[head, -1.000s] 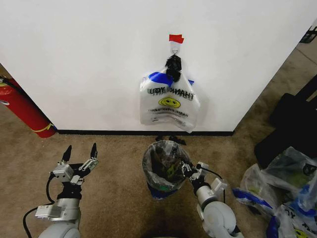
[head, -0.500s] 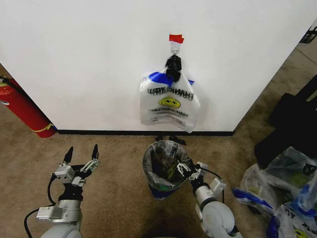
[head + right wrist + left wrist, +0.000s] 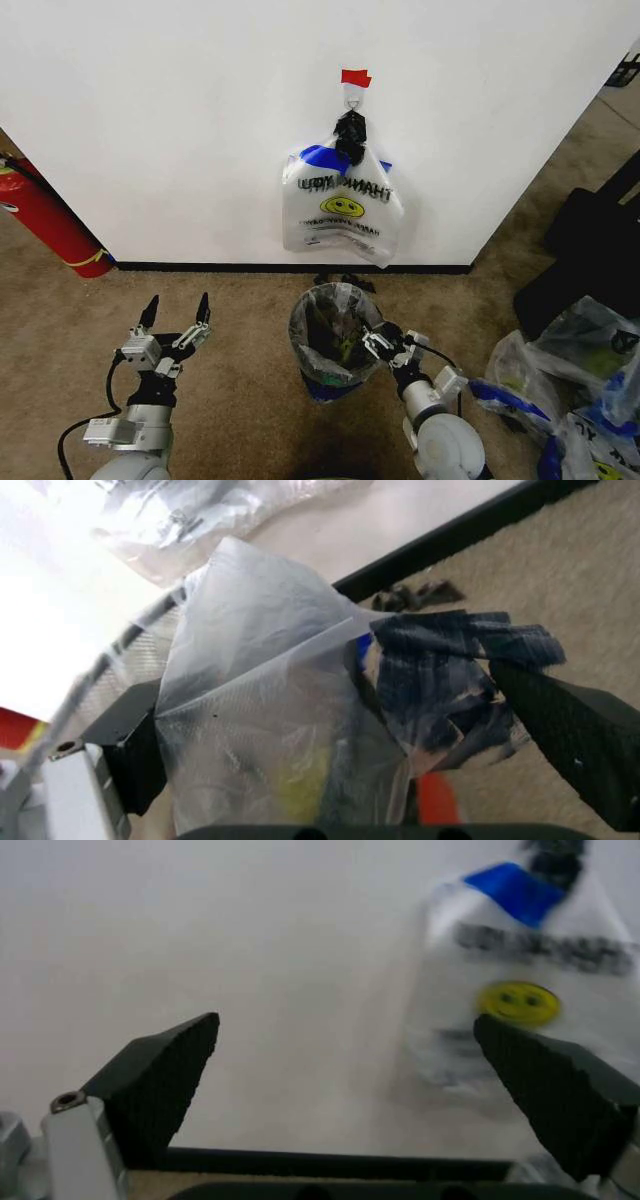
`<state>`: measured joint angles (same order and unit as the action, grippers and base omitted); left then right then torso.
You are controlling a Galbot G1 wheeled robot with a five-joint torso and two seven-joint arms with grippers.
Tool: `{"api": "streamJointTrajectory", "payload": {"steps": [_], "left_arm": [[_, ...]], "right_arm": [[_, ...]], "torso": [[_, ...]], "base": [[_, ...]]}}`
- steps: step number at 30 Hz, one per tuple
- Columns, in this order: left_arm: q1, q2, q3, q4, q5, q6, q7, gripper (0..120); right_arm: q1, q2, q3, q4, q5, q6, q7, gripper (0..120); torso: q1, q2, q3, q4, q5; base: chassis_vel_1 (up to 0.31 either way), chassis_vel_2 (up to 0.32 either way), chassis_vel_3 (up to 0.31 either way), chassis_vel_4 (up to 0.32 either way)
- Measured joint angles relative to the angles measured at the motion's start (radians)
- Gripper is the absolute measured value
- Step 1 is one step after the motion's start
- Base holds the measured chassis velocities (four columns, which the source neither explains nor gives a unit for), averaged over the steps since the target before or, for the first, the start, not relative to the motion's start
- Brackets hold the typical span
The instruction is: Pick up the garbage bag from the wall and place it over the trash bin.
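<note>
The garbage bag (image 3: 333, 308) lies draped over the trash bin (image 3: 302, 350), its translucent film covering the rim (image 3: 270, 705) and a blue handle (image 3: 440, 667) hanging on the side nearest me. My right gripper (image 3: 385, 343) is at the bin's right rim, open, with the bag's film and handle between its spread fingers (image 3: 570, 735). My left gripper (image 3: 176, 322) is open over the carpet left of the bin and points at the wall (image 3: 250, 975). A clipped bunch of bags (image 3: 342, 205) hangs from the hook under red tape (image 3: 355, 77).
A red fire extinguisher (image 3: 50, 225) leans at the wall's left end. Filled plastic bags (image 3: 575, 390) and a black object (image 3: 590, 250) crowd the floor at right. Small dark scraps (image 3: 345, 282) lie by the black baseboard (image 3: 220, 267). Open carpet lies between my left gripper and the bin.
My right gripper has drawn back a little from the bin's rim toward me. The left gripper has shifted slightly right and nearer to me. The bag stays on the bin.
</note>
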<state>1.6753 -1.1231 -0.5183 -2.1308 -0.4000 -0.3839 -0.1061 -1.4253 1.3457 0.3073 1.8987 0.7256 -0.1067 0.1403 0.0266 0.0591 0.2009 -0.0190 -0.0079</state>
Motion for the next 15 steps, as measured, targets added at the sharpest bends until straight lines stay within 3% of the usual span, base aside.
{"api": "streamJointTrajectory", "payload": {"steps": [4, 6, 7, 9, 11, 12, 15], "left_arm": [[-0.069, 0.114, 0.101, -0.043, 0.022, 0.09, -0.013, 100], [-0.088, 0.136, 0.121, -0.048, 0.031, 0.103, -0.014, 100], [-0.112, 0.162, 0.151, -0.05, 0.046, 0.123, -0.015, 100], [-0.261, 0.287, 0.333, -0.05, 0.093, 0.208, -0.021, 100], [-0.41, 0.372, 0.5, -0.039, 0.088, 0.269, -0.023, 100], [-0.41, 0.372, 0.5, -0.039, 0.088, 0.269, -0.023, 100], [-0.571, 0.437, 0.611, -0.016, 0.067, 0.327, -0.017, 100]], "right_arm": [[-0.005, -0.011, -0.001, -0.002, -0.057, 0.026, -0.007, 100], [-0.007, -0.012, 0.0, 0.001, -0.059, 0.027, -0.007, 100], [-0.01, -0.013, 0.001, 0.005, -0.06, 0.027, -0.005, 100], [-0.018, -0.015, 0.008, 0.018, -0.051, 0.025, 0.006, 100], [-0.02, -0.012, 0.011, 0.027, -0.035, 0.009, 0.026, 100], [-0.02, -0.012, 0.011, 0.027, -0.035, 0.009, 0.026, 100], [-0.009, -0.001, 0.007, 0.02, -0.037, 0.003, 0.054, 100]], "torso": [[0.0, 0.0, 0.0, -0.0001, 0.0002], [0.0, 0.0, 0.0, -0.001, 0.0], [0.0, 0.0, 0.0, -0.0002, -0.0003], [0.0, 0.0, 0.0, -0.0003, -0.0007], [0.0, 0.0, 0.0, -0.0007, -0.0003], [0.0, 0.0, 0.0, -0.0007, -0.0003], [0.0, 0.0, 0.0, -0.0013, 0.0001]], "base": [[0.0, 0.0, 0.0, 0.0], [0.0, 0.0, 0.0, 0.0], [0.0, 0.0, 0.0, 0.0], [0.0, 0.0, 0.0, 0.0], [0.0, 0.0, 0.0, 0.0], [0.0, 0.0, 0.0, 0.0], [0.0, 0.0, 0.0, 0.0]]}}
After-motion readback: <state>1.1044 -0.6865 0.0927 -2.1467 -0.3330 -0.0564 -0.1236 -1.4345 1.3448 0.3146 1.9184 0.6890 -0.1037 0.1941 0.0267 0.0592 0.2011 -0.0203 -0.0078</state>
